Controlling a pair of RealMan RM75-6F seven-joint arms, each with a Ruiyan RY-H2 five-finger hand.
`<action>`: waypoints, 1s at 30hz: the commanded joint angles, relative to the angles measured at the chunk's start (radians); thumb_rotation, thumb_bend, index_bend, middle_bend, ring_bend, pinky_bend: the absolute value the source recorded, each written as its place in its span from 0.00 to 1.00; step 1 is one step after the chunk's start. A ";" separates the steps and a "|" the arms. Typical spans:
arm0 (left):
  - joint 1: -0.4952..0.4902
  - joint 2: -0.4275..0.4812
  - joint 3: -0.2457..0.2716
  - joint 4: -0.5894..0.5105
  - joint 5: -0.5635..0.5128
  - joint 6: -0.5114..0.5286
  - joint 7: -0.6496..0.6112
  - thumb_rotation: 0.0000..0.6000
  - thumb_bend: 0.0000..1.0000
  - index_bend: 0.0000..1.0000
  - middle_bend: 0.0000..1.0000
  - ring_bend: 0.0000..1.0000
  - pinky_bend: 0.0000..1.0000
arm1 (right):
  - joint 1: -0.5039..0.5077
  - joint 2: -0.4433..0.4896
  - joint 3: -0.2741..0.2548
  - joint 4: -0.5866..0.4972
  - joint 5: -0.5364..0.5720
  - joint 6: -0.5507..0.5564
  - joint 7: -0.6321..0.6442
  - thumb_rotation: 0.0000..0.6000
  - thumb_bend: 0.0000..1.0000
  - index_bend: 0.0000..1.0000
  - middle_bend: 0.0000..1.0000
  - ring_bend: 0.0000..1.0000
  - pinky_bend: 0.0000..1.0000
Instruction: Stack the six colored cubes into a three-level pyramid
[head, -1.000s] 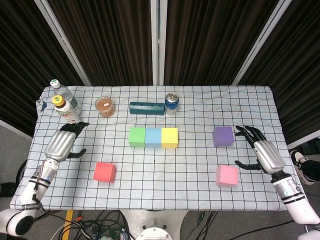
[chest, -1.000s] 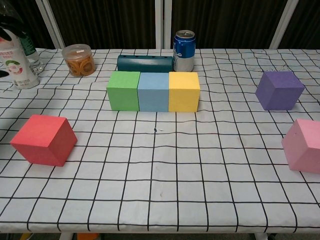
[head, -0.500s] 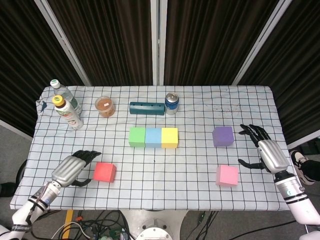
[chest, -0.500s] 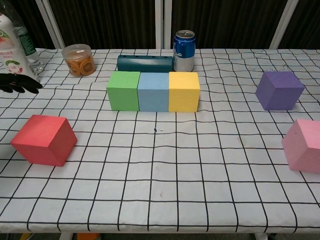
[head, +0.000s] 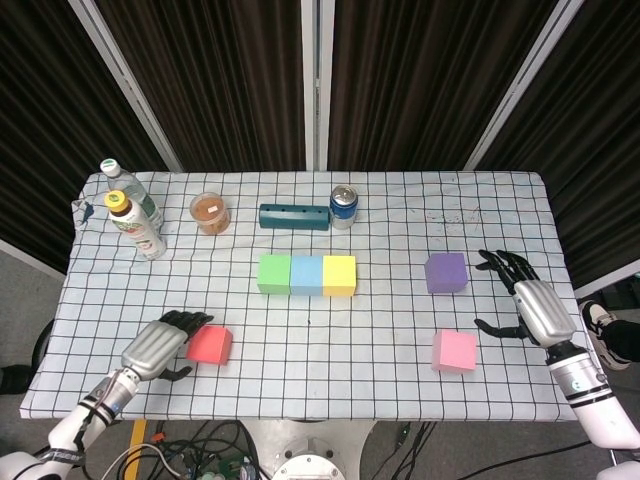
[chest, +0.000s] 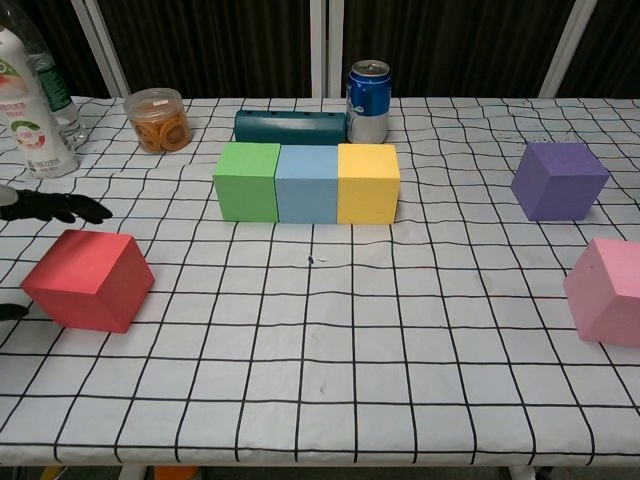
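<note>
Green (head: 274, 273), blue (head: 306, 274) and yellow (head: 339, 275) cubes stand touching in a row at mid-table. A red cube (head: 209, 345) lies near the front left; my left hand (head: 160, 345) sits just to its left, fingers spread around its near side, holding nothing. In the chest view its dark fingertips (chest: 55, 208) reach past the red cube (chest: 88, 279). A purple cube (head: 446, 272) sits at the right and a pink cube (head: 454, 351) in front of it. My right hand (head: 524, 303) hovers open, right of both.
Along the back stand two bottles (head: 132, 212), a jar (head: 211, 212), a teal block (head: 294, 217) and a blue can (head: 343, 206). The checked cloth (head: 320, 390) ends close behind both hands.
My left hand has come from beside the bottles down to the front and closed in on the red cube's left side. The right hand drifted slightly right.
</note>
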 joint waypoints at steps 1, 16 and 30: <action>0.007 -0.045 -0.018 0.033 -0.014 0.005 0.030 1.00 0.23 0.13 0.11 0.11 0.15 | 0.001 -0.001 0.001 0.001 0.004 0.000 -0.002 1.00 0.13 0.00 0.22 0.00 0.00; 0.046 -0.106 -0.110 0.065 0.015 0.112 -0.048 1.00 0.22 0.40 0.45 0.40 0.40 | -0.009 0.010 0.000 -0.005 0.011 0.009 0.006 1.00 0.13 0.00 0.22 0.00 0.00; -0.172 0.064 -0.360 -0.038 -0.259 -0.120 -0.078 1.00 0.22 0.32 0.39 0.38 0.36 | -0.031 0.019 0.002 -0.004 0.003 0.051 0.021 1.00 0.13 0.00 0.22 0.00 0.00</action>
